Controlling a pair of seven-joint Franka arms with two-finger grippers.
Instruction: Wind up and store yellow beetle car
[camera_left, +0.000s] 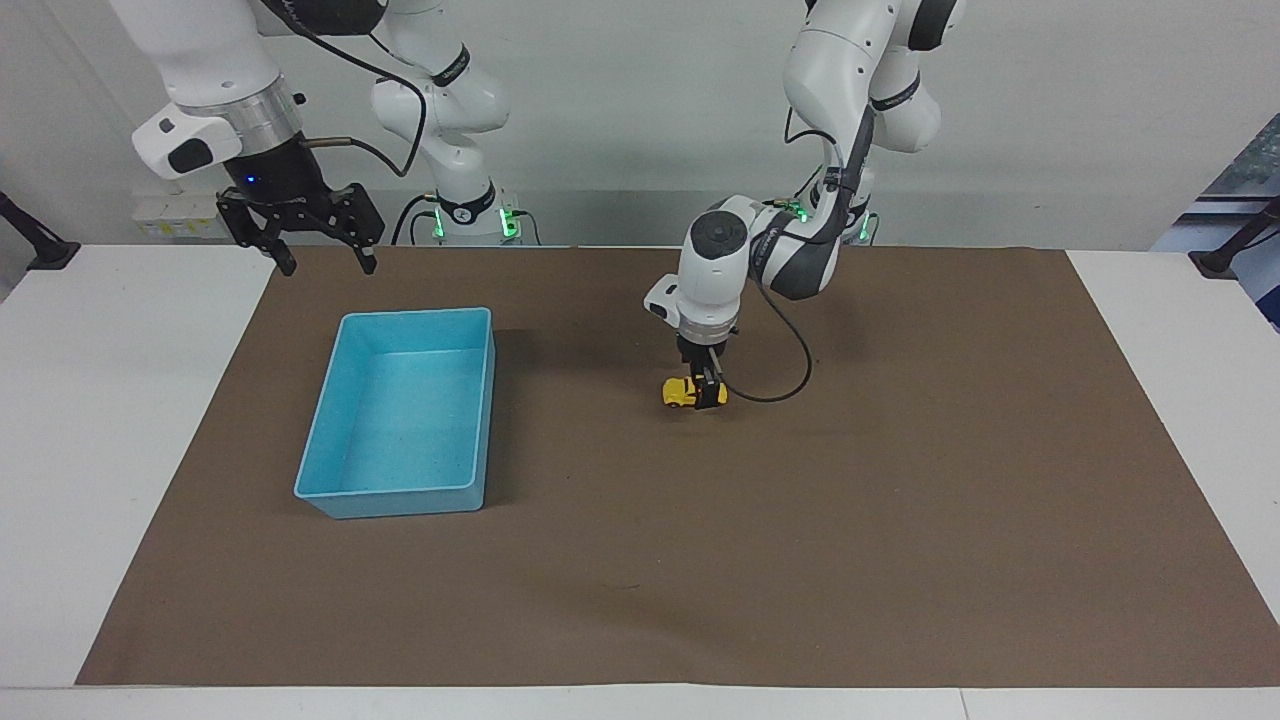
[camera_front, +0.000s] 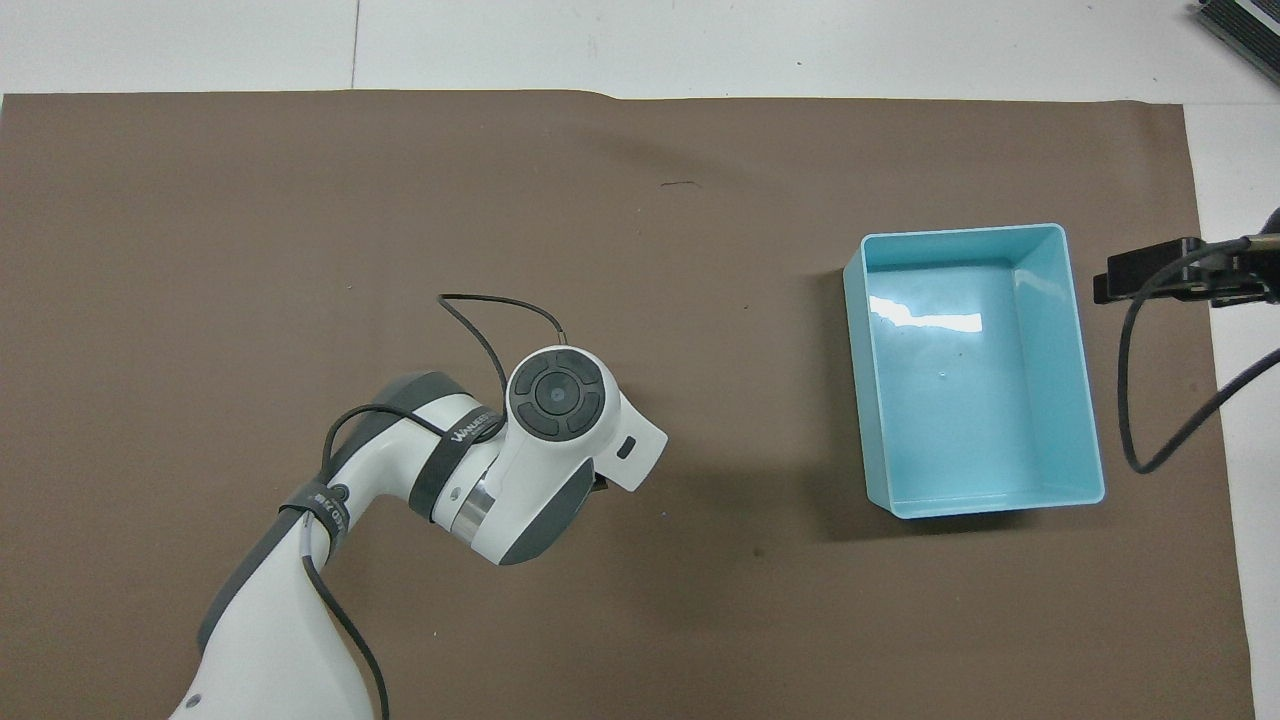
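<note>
The yellow beetle car (camera_left: 677, 392) stands on the brown mat about midway between the two arms' ends. My left gripper (camera_left: 706, 396) has come straight down on it, open, with a finger on either side of the car's end toward the left arm. In the overhead view the left arm's wrist (camera_front: 556, 440) covers the car completely. My right gripper (camera_left: 300, 238) hangs open in the air over the mat's edge at the right arm's end, near the blue bin's corner; its arm waits.
An empty light blue bin (camera_left: 415, 313) sits on the mat toward the right arm's end, well apart from the car. The brown mat (camera_left: 900, 500) covers most of the white table. A black cable loops from the left wrist.
</note>
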